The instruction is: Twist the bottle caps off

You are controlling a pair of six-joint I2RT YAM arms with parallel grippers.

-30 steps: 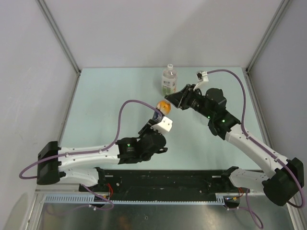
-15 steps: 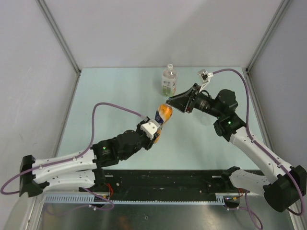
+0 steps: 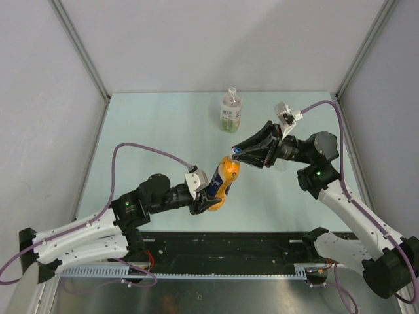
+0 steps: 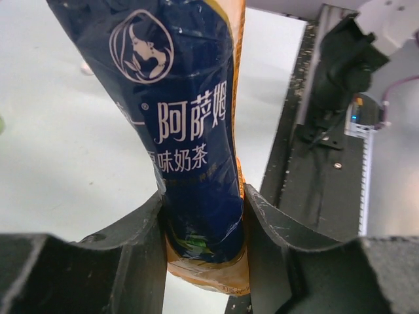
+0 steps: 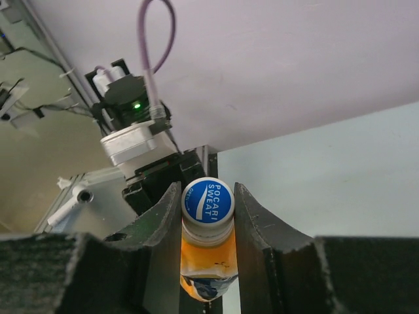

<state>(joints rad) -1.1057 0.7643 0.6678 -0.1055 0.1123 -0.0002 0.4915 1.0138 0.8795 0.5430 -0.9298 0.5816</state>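
Observation:
An orange-drink bottle (image 3: 224, 178) with a dark blue label (image 4: 186, 124) hangs tilted over the near middle of the table. My left gripper (image 3: 209, 195) is shut on its lower body, one finger (image 4: 131, 242) on each side of the label. The bottle's blue cap (image 5: 207, 201) with white lettering sits between the right gripper's fingertips. The right gripper (image 3: 235, 156) is shut on that cap from the far right. A clear bottle (image 3: 230, 114) with a whitish cap (image 3: 231, 91) stands upright at the back of the table, apart from both grippers.
The pale green table (image 3: 144, 137) is walled by grey panels on three sides. A black rail (image 3: 222, 245) with the arm bases runs along the near edge. Purple cables (image 3: 141, 149) loop above both arms.
The left arm has drawn back toward the near left, carrying the orange bottle nearer and tilting it. The right gripper has followed it, staying on the cap end.

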